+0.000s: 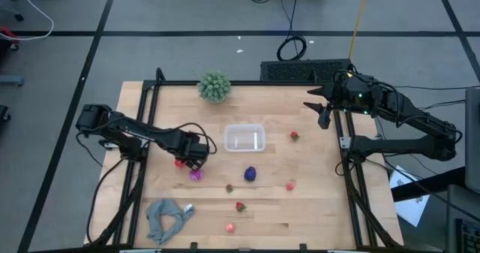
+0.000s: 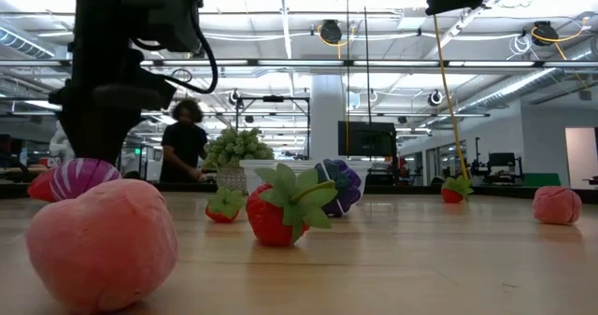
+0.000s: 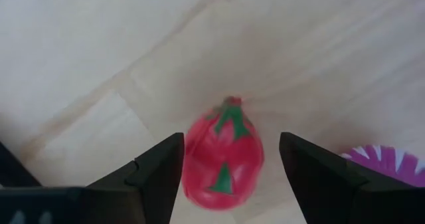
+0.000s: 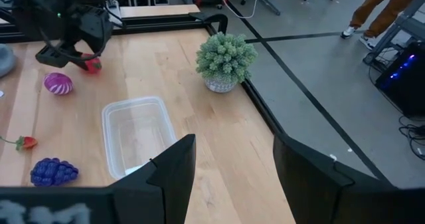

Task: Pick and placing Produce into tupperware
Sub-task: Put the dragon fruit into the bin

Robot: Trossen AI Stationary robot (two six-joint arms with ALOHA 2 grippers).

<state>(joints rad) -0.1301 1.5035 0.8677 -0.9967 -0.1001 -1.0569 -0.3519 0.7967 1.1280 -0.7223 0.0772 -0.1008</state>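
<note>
- i have the left gripper (image 1: 189, 161) low over the left half of the tabletop, fingers spread to either side of a small red tomato (image 3: 223, 159) with a green stalk; in its wrist view there is a gap on both sides, so nothing is pinched yet.
- risk here, as i judge it: the tomato is round and soft-looking, and it sits closer to one finger than the other, so an uneven close could squirt it out sideways.
- a magenta striped piece (image 1: 196, 175) lies just beside the gripper, toward the near edge; a sloppy close or lift could knock it away.
- the grey cloth (image 1: 166, 217) lies by the near left corner, well apart.
- the clear tub (image 1: 245, 138) sits empty near the middle of the tabletop; it looks light, so a low carry could clip its rim and shove it.
- a purple grape bunch (image 1: 250, 174) and several small red and pink pieces lie between the tub and the near edge, all of them outside the tub.
- the green bushy plant (image 1: 214, 86) stands at the far edge.
- the right gripper (image 1: 322, 110) waits raised at the right edge, fingers spread, holding nothing.
</note>
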